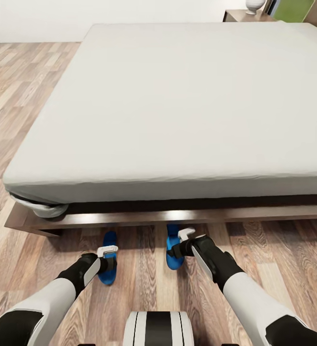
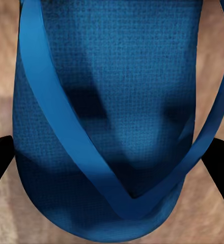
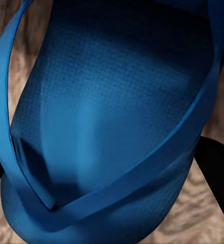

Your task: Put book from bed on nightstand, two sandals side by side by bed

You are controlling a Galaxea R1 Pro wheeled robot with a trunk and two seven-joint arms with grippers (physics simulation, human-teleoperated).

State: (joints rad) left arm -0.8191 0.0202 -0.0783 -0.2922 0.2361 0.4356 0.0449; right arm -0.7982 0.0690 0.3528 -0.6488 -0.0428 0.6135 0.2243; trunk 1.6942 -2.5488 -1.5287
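Head view — each hand over a blue sandal (image 1: 109, 269) beside the bed (image 1: 177, 110).

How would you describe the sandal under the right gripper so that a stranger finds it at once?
Start at the big bed and go down to the wooden frame along its near edge. On the plank floor before it lie two blue sandals. Take the right sandal, beside the right gripper: its far end reaches under the frame, while the left sandal lies clear of it.
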